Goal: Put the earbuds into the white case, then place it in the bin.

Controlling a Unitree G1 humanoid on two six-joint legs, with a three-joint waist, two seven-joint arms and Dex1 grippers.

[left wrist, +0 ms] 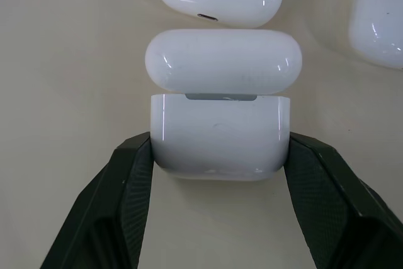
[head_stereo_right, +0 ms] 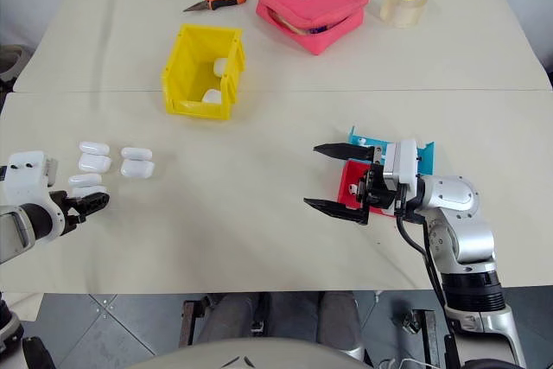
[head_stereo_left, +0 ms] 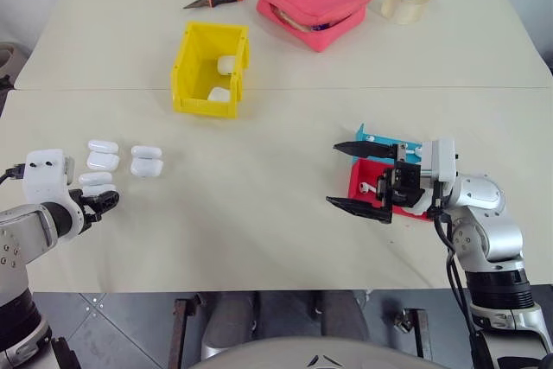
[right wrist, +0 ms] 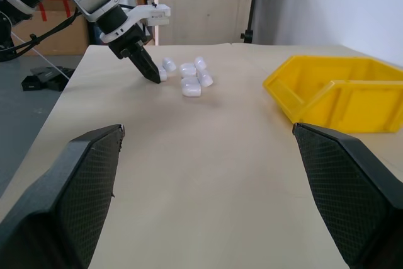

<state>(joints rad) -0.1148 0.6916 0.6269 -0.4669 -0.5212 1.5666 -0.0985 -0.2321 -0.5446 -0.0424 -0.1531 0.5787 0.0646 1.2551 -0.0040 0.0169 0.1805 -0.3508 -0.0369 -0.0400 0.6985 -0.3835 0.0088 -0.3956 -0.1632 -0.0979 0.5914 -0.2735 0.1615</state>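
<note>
Glossy white case [left wrist: 220, 137], lid ajar

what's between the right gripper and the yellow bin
Nothing: bare table runs from the open right gripper to the yellow bin. The right wrist view shows it too, the white cases lying off to one side.

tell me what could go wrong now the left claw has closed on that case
The left claw pinches the white case low on its body, so it might slip when lifted. Its lid looks open and could flap. Other cases lie right beside it and could get knocked.
</note>
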